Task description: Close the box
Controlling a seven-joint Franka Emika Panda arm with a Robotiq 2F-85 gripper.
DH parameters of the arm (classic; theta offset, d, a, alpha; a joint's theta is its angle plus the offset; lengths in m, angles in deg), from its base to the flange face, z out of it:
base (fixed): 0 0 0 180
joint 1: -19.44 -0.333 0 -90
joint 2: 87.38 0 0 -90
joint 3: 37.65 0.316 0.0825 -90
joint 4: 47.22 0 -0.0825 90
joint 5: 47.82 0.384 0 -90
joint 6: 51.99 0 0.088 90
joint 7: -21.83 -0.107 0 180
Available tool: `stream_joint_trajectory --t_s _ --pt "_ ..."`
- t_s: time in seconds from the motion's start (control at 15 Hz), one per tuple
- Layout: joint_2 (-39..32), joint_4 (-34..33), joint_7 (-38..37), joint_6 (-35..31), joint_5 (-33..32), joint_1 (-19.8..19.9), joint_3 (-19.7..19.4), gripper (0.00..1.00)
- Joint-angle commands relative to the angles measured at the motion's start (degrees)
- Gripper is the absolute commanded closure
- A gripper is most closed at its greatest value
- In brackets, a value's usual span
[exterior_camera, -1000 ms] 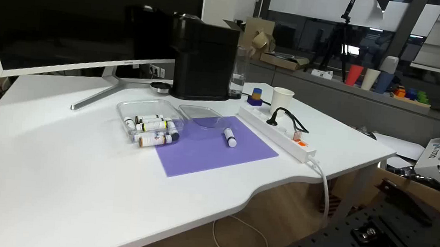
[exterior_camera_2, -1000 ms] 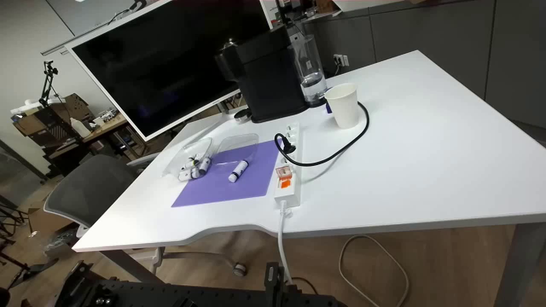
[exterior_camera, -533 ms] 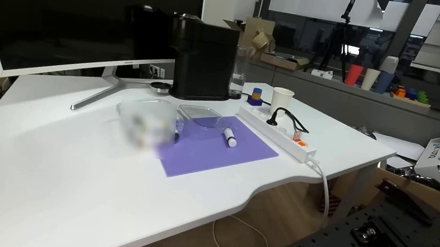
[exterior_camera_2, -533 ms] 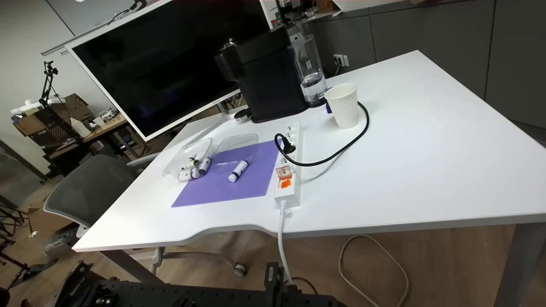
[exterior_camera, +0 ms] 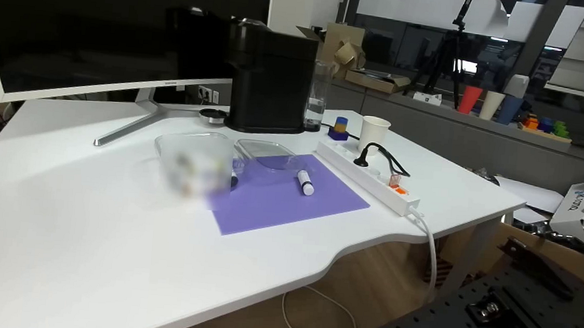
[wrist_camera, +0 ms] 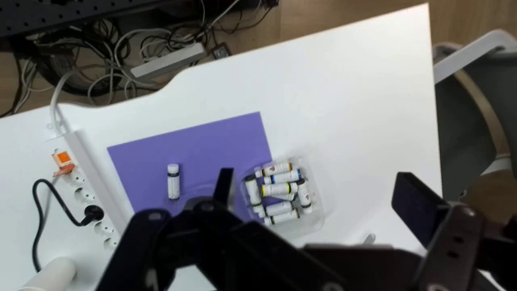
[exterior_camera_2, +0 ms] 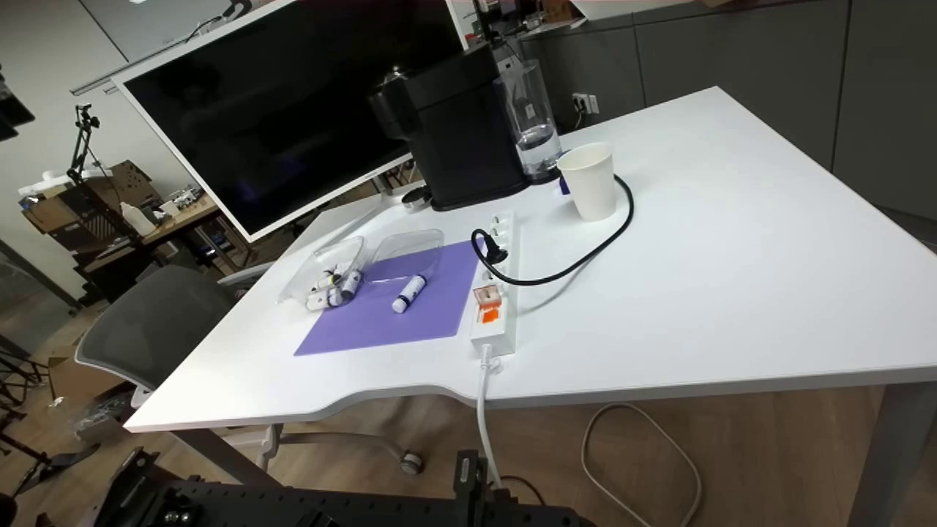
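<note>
Your gripper (wrist_camera: 318, 191) is spread wide; between its fingers (wrist_camera: 223, 186) you see the box (wrist_camera: 310, 222) holding vials (wrist_camera: 278, 188), with its lid (exterior_camera_2: 404, 256) lying open.

Wht tbl (exterior_camera_2: 695, 293) held purple mat (exterior_camera_2: 424, 315), open box (exterior_camera_2: 316, 265) partly on mat & pwr strip (exterior_camera_2: 506, 307) just beside mat. Blk machine (exterior_camera_2: 468, 132), mon. stand (exterior_camera: 128, 128), block stack (exterior_camera: 340, 128) & upright cup (exterior_camera_2: 591, 187) also stood on tbl.
</note>
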Motion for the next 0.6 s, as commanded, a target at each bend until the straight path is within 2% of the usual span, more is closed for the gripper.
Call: stream_joint_trajectory --t_s 0.0,0.33,0.53 --pt "3.8 4.5 -5.1 -6.6 -4.2 3.0 0.2 0.00" --pt "6.1 12.0 -8.1 -18.3 -9.3 9.3 -2.4 0.00" --pt "4.8 15.8 -10.2 -26.4 -9.7 13.3 -4.8 0.00"
